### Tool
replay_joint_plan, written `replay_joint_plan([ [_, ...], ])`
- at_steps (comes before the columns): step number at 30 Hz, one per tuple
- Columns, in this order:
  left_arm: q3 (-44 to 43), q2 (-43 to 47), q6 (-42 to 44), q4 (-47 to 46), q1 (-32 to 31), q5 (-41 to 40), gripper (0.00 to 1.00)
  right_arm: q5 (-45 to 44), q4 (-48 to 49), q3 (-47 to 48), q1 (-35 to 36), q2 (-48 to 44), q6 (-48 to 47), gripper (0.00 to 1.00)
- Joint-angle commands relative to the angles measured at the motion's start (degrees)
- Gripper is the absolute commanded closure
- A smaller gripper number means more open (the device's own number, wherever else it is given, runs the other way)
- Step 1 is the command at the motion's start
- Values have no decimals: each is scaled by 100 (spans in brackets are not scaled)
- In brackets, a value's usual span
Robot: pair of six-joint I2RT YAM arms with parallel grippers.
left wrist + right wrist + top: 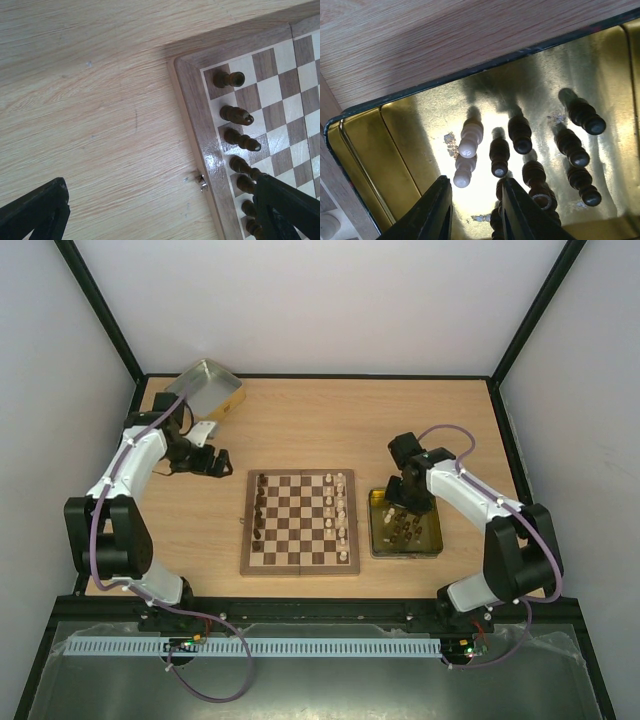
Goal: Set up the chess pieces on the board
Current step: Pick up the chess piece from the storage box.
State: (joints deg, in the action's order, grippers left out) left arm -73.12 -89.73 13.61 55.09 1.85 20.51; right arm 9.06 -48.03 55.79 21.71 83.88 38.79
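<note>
Over the gold tin (395, 145), the right gripper (474, 197) hangs, fingers (437, 210) spread, above a cream pawn (471, 136) among dark chessmen (520, 135). They're probably light, hard and slippery, so pinch its slim neck. Left gripper (160, 215) gapes beside the board (192, 120).

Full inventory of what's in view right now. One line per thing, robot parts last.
light wooden table: one, tan, under everything
square wooden chessboard: one, brown and tan checks, table centre
dark brown chess pieces on the board: at least seven, in a row along its left edge
cream-white chess pieces on the board: too small to count, along its right edge
yellow-gold square tin: one, right of the board
dark pieces in the tin: several, dark brown
cream pieces in the tin: two, side by side
silver square tin: one, far left corner
left tool: open, over bare table beside the board
right tool: open, over the gold tin
</note>
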Motion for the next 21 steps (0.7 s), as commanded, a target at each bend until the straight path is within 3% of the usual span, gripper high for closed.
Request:
replay_joint_plan([
  [1,110,100,-128,-99,-114,138,0,72,37,178,-27,190,-148,73],
  [21,275,247,-200,-183,-176,252,0,102,337,292,-27,1025,-215,79],
])
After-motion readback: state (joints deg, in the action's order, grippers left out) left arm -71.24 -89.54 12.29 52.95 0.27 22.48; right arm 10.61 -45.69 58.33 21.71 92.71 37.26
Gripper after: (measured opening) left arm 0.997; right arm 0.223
